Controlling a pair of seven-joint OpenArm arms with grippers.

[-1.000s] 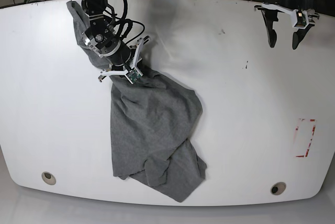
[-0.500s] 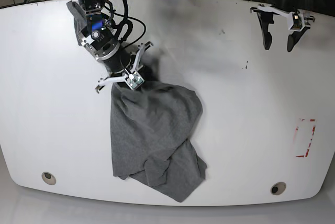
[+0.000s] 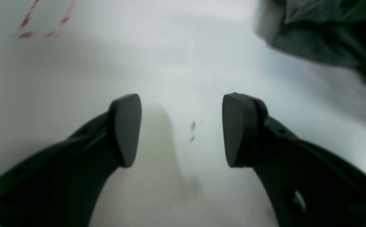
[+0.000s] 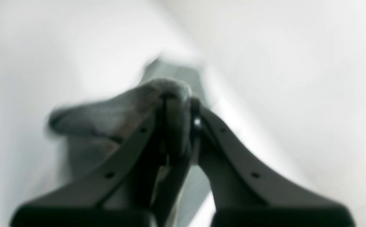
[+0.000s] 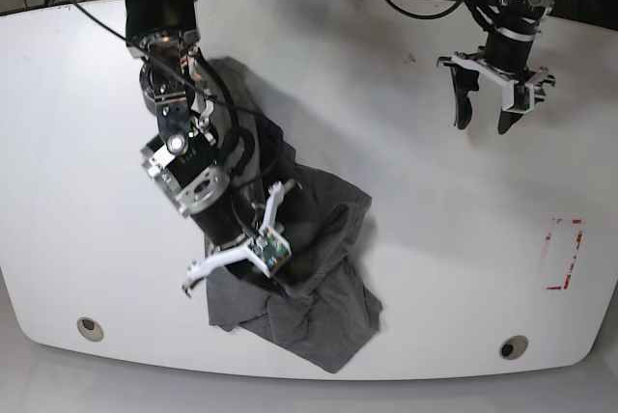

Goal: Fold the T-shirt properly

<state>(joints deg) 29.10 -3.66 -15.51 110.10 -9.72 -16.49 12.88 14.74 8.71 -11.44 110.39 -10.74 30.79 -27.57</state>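
Note:
The heather-grey T-shirt (image 5: 323, 316) lies bunched on the white table (image 5: 435, 220), running from the far left toward the near edge. My right gripper (image 5: 275, 273) is shut on a fold of the T-shirt (image 4: 170, 90) and holds it over the shirt's lower part. The grip is blurred in the right wrist view (image 4: 180, 104). My left gripper (image 5: 483, 116) is open and empty above bare table at the far right, well apart from the shirt. In the left wrist view (image 3: 181, 129) its jaws stand wide apart, with an edge of the T-shirt (image 3: 312, 37) at the top right.
A red tape outline (image 5: 563, 254) marks the table's right side and shows in the left wrist view (image 3: 44, 22). Small dark specks (image 3: 192, 127) lie on the table between my left fingers. Two round holes (image 5: 89, 327) (image 5: 513, 346) sit near the front edge. Cables run along the back.
My right arm has swept from the far left down toward the near edge, dragging the shirt's upper part over its lower part. My left arm has moved inward and down over the table.

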